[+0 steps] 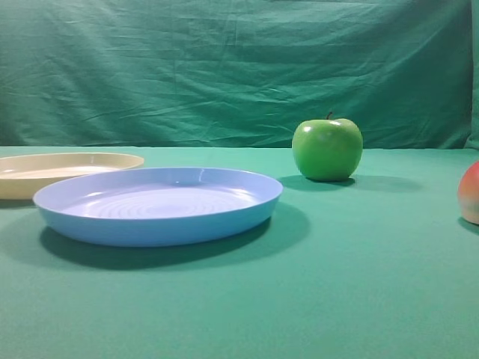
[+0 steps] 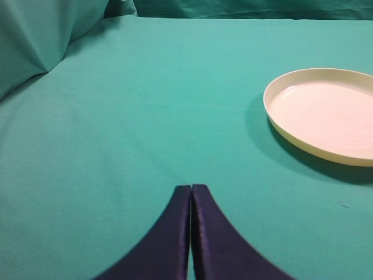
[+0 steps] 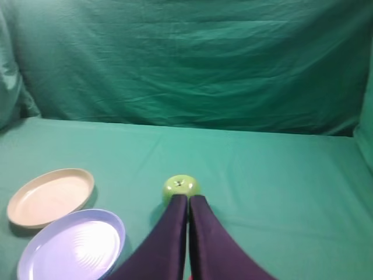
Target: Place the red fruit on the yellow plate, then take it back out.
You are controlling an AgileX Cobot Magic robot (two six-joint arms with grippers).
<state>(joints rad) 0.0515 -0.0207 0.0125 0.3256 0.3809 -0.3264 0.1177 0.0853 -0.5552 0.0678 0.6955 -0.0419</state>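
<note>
The round pale yellow plastic plate [image 1: 52, 170] sits at left, behind the round light blue plastic plate [image 1: 157, 206]. The glossy green apple [image 1: 327, 149] stands right of centre. The pinkish-red round fruit [image 1: 471, 193] lies at the right edge.

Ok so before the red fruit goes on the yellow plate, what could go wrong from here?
1. The red fruit lies at the far right and the yellow plate far left, so a long carry could drop it.
2. The blue plate partly hides the yellow one in the high view; the fruit might land there.
3. The green apple sits just beyond the shut right claw and could be grabbed instead.

Green apple [image 1: 327, 149] beyond blue plate [image 1: 158, 204] — apart.
</note>
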